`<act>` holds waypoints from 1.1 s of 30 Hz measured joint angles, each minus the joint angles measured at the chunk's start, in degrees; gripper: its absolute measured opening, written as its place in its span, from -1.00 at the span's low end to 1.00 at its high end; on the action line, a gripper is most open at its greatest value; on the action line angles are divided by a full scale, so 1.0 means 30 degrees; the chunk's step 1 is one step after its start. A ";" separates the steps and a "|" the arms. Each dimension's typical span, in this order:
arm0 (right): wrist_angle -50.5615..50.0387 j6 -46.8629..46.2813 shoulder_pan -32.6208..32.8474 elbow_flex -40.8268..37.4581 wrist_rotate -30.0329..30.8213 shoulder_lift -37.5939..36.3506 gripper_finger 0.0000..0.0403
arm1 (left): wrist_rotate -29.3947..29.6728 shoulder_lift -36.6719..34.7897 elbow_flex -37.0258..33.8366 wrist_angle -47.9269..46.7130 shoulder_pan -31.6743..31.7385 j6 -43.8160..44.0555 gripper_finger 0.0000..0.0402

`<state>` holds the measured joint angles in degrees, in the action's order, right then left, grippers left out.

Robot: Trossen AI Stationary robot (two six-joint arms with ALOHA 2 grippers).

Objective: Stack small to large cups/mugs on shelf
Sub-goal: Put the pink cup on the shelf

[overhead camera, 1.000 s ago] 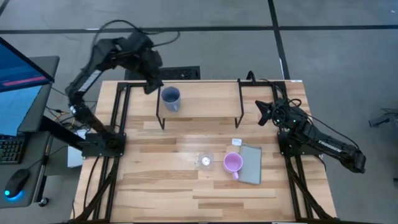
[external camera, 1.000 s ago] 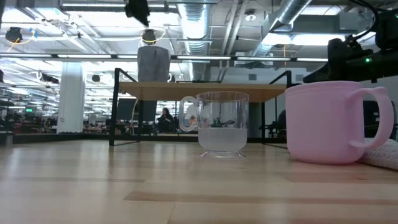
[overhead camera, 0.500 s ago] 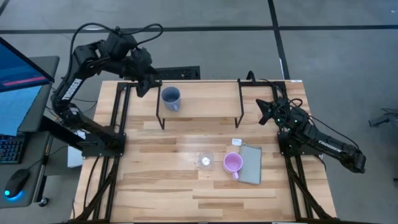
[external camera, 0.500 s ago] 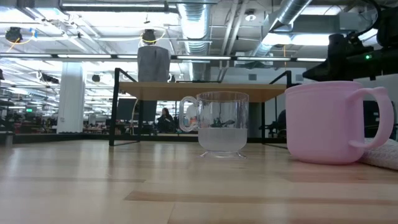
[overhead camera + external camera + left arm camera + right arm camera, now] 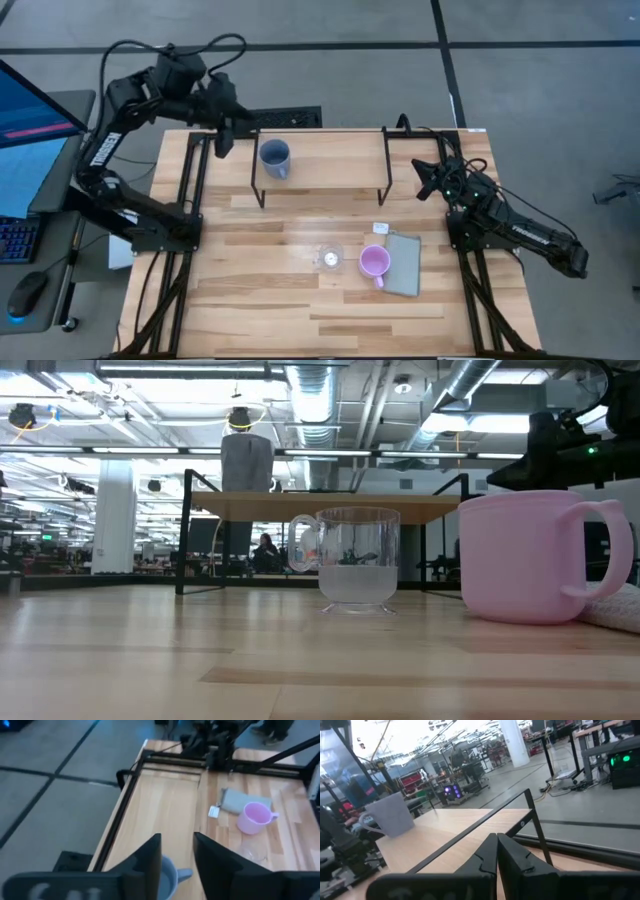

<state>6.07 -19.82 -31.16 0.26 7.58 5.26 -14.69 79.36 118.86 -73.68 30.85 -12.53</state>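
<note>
The blue-grey mug [image 5: 274, 158] stands upright by its base on the shelf [image 5: 330, 170], near the shelf's left end. In the low view it [image 5: 247, 462] shows on the board [image 5: 330, 506]. On the tabletop in front stand the clear glass cup [image 5: 330, 257] and the pink mug [image 5: 374, 262], both upright. My left gripper [image 5: 222, 145] hovers left of the shelf, open, with nothing between its fingers [image 5: 150, 862]. My right gripper [image 5: 425, 180] waits shut at the shelf's right end, its fingertips [image 5: 496, 851] together.
A flat grey pad [image 5: 404, 263] lies just right of the pink mug, with a small white tag [image 5: 380, 229] beside it. The shelf's black legs [image 5: 258, 185] stand behind the glass cup. Black rails [image 5: 190, 200] run along both table sides.
My left gripper has drawn back from beside the blue-grey mug toward the table's left edge and has gone up out of the low view. The mug stays upright on the shelf.
</note>
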 joint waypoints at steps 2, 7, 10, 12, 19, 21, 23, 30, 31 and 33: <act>0.0000 -0.0228 0.0000 0.0003 0.0002 0.0000 -0.84 | -0.0156 -0.0506 -0.0477 0.0509 0.0000 0.0057 -0.61; 0.0000 -0.0245 0.0000 0.0004 0.0003 0.0000 -0.84 | -0.0018 -0.2454 -0.2750 0.2362 -0.0015 0.0543 -0.75; 0.0000 -0.0245 0.0000 0.0004 -0.0003 0.0007 -0.84 | 0.0059 -0.4103 -0.4931 0.3985 -0.0015 0.0931 -0.79; 0.0000 -0.0252 0.0000 0.0004 -0.0069 0.0003 -0.84 | 0.0155 -0.5308 -0.6757 0.5324 -0.0015 0.1414 -0.81; -0.0039 -0.1321 0.0008 0.0214 -0.1291 0.0015 -0.84 | 0.0939 -0.9203 -1.3092 0.9135 -0.0015 0.2606 -0.83; 0.0155 -0.1396 0.0019 0.0502 -0.1741 -0.0013 -0.84 | 0.0630 -1.0156 -1.4840 1.0617 -0.0029 0.2968 -0.84; 0.0227 -0.1401 0.0018 0.0775 -0.2144 -0.0022 -0.84 | 0.0550 -1.1106 -1.6422 1.2015 -0.0030 0.3498 -0.84; 0.0139 -0.1411 0.0151 0.1329 -0.3588 -0.0015 -0.84 | 0.0588 -1.4184 -2.1311 1.4864 -0.0032 0.4688 -0.84; 0.0138 -0.1410 0.0264 0.1384 -0.3589 -0.0015 -0.84 | 0.0638 -1.4576 -2.1874 1.5154 -0.0029 0.4845 -0.84; 0.0160 -0.1403 0.0493 0.1455 -0.3592 -0.0015 -0.84 | 0.0631 -1.5362 -2.2997 1.6061 -0.0029 0.5041 -0.84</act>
<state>6.55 -24.03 -29.68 4.63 -3.19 5.21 -12.79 33.27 49.87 -25.49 30.76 2.59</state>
